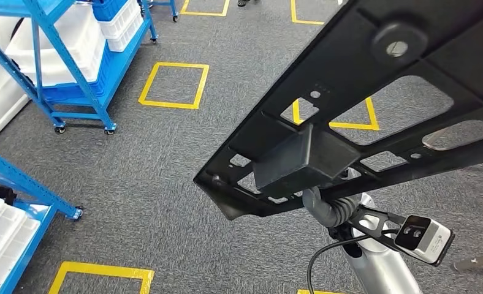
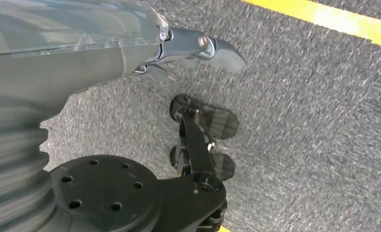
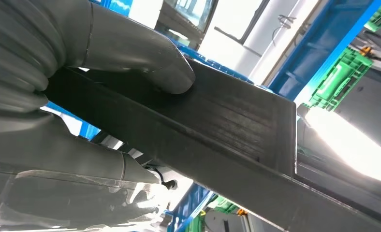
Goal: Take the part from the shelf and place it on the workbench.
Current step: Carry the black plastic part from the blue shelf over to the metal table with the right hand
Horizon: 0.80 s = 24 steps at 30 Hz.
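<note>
The part point(image 1: 361, 92) is a large flat black plastic panel with several cut-outs and a boxy block on its underside. It hangs in the air close in front of me in the head view, across the right half. My right hand point(image 1: 328, 205) grips it from below at that block. In the right wrist view the grey thumb point(image 3: 130, 53) presses on the part's black edge point(image 3: 237, 121). My left hand point(image 2: 188, 46) hangs down over the grey carpet and holds nothing, its fingers loosely extended.
A blue wheeled shelf with white bins point(image 1: 73, 37) stands at the far left. A second blue shelf point(image 1: 12, 202) sits at the near left. Yellow taped squares point(image 1: 173, 84) mark the grey carpet. Blue racking and green crates point(image 3: 343, 72) lie beyond the part.
</note>
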Tool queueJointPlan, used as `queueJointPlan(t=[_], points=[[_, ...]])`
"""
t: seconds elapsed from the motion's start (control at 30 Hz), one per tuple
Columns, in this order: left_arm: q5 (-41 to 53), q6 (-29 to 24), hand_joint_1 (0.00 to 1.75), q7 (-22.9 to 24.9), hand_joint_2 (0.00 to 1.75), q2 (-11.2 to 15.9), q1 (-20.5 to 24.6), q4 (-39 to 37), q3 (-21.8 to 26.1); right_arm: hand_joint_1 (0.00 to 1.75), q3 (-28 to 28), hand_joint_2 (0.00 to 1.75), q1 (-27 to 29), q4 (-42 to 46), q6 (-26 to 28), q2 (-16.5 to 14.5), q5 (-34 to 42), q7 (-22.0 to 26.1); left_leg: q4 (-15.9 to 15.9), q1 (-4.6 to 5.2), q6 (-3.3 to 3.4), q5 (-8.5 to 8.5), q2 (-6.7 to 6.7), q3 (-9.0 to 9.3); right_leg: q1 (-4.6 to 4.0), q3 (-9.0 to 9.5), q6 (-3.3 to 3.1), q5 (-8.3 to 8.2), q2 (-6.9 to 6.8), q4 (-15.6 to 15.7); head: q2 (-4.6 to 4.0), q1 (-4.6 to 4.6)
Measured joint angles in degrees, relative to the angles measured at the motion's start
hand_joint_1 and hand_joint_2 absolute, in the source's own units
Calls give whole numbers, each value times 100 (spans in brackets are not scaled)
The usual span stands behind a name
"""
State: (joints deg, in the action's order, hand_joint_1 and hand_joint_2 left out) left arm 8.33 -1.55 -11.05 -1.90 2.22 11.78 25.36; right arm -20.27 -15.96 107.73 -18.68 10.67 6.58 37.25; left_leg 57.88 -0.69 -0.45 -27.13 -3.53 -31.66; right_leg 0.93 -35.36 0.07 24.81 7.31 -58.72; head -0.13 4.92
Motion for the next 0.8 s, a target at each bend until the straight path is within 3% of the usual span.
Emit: queueJointPlan(t=[0.03, 0.1, 0.17, 0.2, 0.23, 0.27, 0.33, 0.37, 0.43, 0.47, 0.53, 0.6, 0.67, 0.73, 0.77, 0.8], points=[[1, 0, 0, -4, 175, -2, 14, 0, 7, 175, 9, 175, 13, 6, 0, 0, 11, -2, -25, -5, 37, 23, 66, 13, 4, -10, 35, -3, -1, -2, 0, 0], [4, -1, 0, -10, 175, -4, 25, 0, 20, 175, 34, 175, 29, 25, 4, -1, 42, -5, -84, -28, 115, 71, 199, 31, -21, -116, 77, 145, -229, -211, 0, -2], [8, -10, 0, 3, 175, -1, 9, 0, 37, 175, 46, 175, 66, 38, 6, -10, 67, -7, -102, -14, 159, 82, 336, 26, -20, -414, 96, 512, -559, -866, 0, -4], [9, -18, 0, 14, 175, 1, -2, 0, 47, 175, 46, 175, 98, 36, 9, -16, 76, -8, -100, -3, 168, 79, 409, 21, -8, -585, 111, 679, -638, -1247, 0, -4], [9, -26, 0, 27, 175, 2, -9, 0, 56, 175, 46, 175, 137, 30, 13, -21, 91, -9, -97, 5, 170, 75, 483, 17, 4, -691, 123, 755, -677, -1498, 0, -4], [9, -32, 0, 39, 175, 1, -12, 0, 63, 175, 46, 175, 166, 20, 18, -22, 113, -10, -92, 8, 169, 69, 555, 16, 11, -691, 130, 721, -702, -1541, 0, -4], [14, -36, 0, 52, 175, -2, -7, 0, 70, 175, 49, 175, 190, -5, 29, -22, 172, -13, -79, 11, 149, 50, 688, 25, 14, -362, 117, 410, -798, -988, 0, -4], [28, -36, 0, 55, 175, -3, -3, 0, 71, 175, 54, 175, 188, -14, 31, -22, 205, -14, -73, 18, 132, 37, 745, 34, -5, -128, 95, 276, -940, -572, 0, -5], [77, -34, 0, 53, 175, -5, 1, 0, 71, 175, 69, 175, 188, -20, 28, -22, 258, -14, -61, 48, 80, 9, 842, 51, -59, 153, 32, 154, -1137, -33, 0, -4], [109, -30, 0, 48, 175, -5, 4, 0, 69, 175, 85, 175, 199, -20, 26, -22, 275, -13, -61, 61, 53, -2, 895, 61, -85, 177, 6, 170, -1165, 42, 0, -3], [183, -7, 0, 27, 175, -5, 13, 0, 62, 175, 142, 175, 262, -5, 27, -21, 280, -7, -65, 66, -6, -29, 981, 83, -81, 165, -47, 148, -1030, 68, 0, -3], [256, 18, 0, 3, 175, -3, 14, 0, 53, 175, 214, 175, 342, 48, 33, -11, 264, -1, 119, 47, -63, -189, 820, 29, -45, 176, -111, 114, -906, 109, 0, -3], [313, 45, 0, -10, 175, -2, 1, 0, 41, 175, 278, 175, 414, 111, 51, -1, 246, 1, 746, 21, -101, -555, 534, -232, -25, 179, -155, 94, -779, 125, 0, -3], [354, 71, 0, -12, 175, -3, -18, 0, 22, 175, 343, 175, 512, 158, 72, 1, 231, 1, 1453, 10, -126, -827, 427, -564, -26, 176, -166, 91, -629, 120, 0, -3], [369, 78, 0, -13, 175, -2, -21, 0, 12, 175, 375, 175, 567, 184, 78, 1, 224, 1, 1579, 7, -133, -810, 413, -635, -26, 177, -165, 91, -548, 115, 0, -3], [381, 84, 0, -15, 175, -2, -22, 0, 2, 175, 406, 175, 617, 210, 79, 0, 210, 1, 1473, 2, -133, -677, 404, -602, -23, 181, -160, 93, -464, 109, 0, -3]])
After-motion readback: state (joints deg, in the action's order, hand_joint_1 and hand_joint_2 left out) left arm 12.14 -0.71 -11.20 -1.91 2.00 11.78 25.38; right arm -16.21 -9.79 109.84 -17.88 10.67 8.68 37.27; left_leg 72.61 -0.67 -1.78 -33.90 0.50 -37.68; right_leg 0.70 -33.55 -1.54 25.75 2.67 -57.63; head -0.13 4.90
